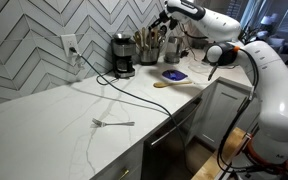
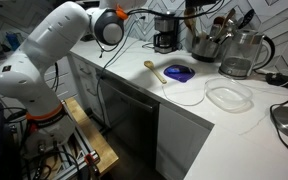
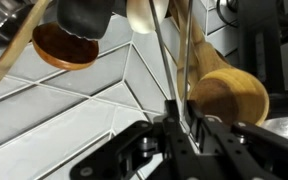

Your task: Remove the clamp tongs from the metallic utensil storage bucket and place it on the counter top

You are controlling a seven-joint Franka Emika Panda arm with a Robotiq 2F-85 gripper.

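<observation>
Plainly, in an exterior view, the long white stone counter top [image 1: 44, 120] with faint grey veining ran from my left towards the chevron-tiled wall [image 1: 34, 40]. A small metal fork [image 1: 112, 123] lay alone on it near the front edge. Further right, a black coffee maker [image 1: 123, 56] stood against the wall. Just beside it was the metallic utensil storage bucket [image 1: 147, 54], crowded with handles. In front of the bucket I saw a blue round plate [image 1: 174, 74] and a pale wooden spoon [image 1: 164, 84] lying flat on the stone. The white Franka arm [image 1: 269, 80] reached in from the right, its wrist over the bucket.

Through the wrist camera I looked down among the utensils. At the left was a brown wooden spoon bowl [image 3: 64, 45], and next to it a dark rounded utensil head [image 3: 84, 14]. In the middle, the two thin steel arms of the clamp tongs [image 3: 179, 100] ran down and met between the black fingers. To the right sat a pale round wooden spoon head [image 3: 229, 95], touching or nearly touching the tongs. The gripper [image 3: 182, 118] was drawn in tight, pinching the tongs' arms together. The tongs stood upright in the bucket with the other utensils, not on the counter top.
</observation>
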